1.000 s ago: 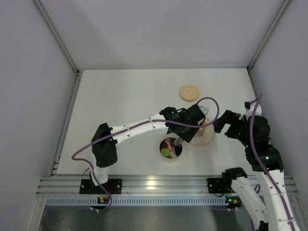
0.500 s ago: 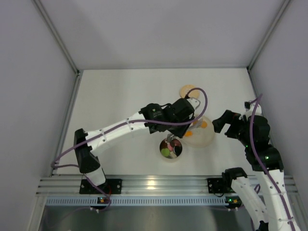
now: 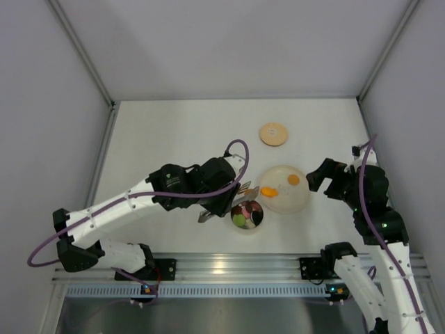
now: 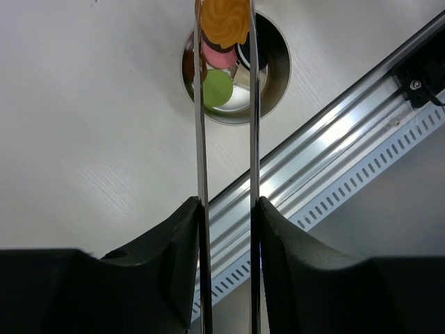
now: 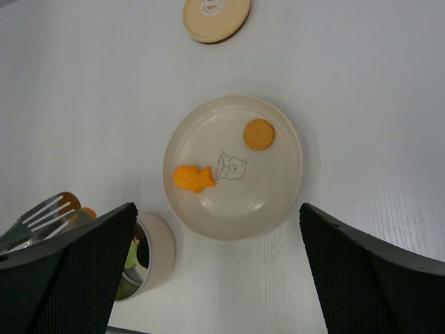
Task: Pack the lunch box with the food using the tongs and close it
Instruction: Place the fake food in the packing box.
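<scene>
My left gripper (image 4: 227,209) is shut on the tongs (image 4: 200,139), one black finger pressing each thin arm. The tong tips pinch an orange ruffled piece of food (image 4: 224,21) just above the open steel lunch box (image 4: 278,66), which holds green, pink and dark pieces. From above, the left gripper (image 3: 224,193) sits left of the lunch box (image 3: 247,216). An orange fish (image 5: 192,178) and a round orange cookie (image 5: 259,134) lie on the cream plate (image 5: 278,202). My right gripper (image 5: 217,209) is open just right of the plate, holding nothing. The wooden lid (image 3: 273,133) lies behind the plate.
The aluminium rail (image 3: 222,266) runs along the table's near edge, close to the lunch box. Grey walls enclose the table on the left, right and back. The right arm (image 3: 361,198) stands just right of the plate.
The left arm has swung left from over the plate, carrying an orange piece in the tongs to above the lunch box. The plate is now uncovered. The right arm has stayed put.
</scene>
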Robot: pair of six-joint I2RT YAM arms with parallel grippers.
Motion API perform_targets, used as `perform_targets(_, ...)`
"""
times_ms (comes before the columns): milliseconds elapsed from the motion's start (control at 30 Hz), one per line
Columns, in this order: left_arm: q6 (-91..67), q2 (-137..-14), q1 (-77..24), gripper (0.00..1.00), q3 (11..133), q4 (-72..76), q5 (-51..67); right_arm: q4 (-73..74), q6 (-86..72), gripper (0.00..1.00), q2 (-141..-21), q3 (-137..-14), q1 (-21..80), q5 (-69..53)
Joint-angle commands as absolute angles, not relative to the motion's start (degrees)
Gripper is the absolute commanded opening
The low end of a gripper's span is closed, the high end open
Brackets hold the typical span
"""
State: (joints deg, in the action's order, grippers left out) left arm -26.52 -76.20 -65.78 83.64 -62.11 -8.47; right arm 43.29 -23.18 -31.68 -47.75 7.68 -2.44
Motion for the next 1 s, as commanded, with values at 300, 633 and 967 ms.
perform_targets(300,-29.88,-72.07,-66.80,0.45,75.76,-62.58,-5.89,42.80,-23.47,0.99,-32.08,-49.75,7.03,-1.76)
perform_targets(633,-29.36,-72.95,-67.15,0.55,77.96,-62.40,-5.80,42.72,-23.55,1.00,-31.90,-49.40,7.03,-1.76)
perform_targets(967,-25.76,-81.02,-67.41,0.57,93.22,-62.05,-9.93,42.45,-23.82,0.99,-32.08,-49.22,7.03,-2.20)
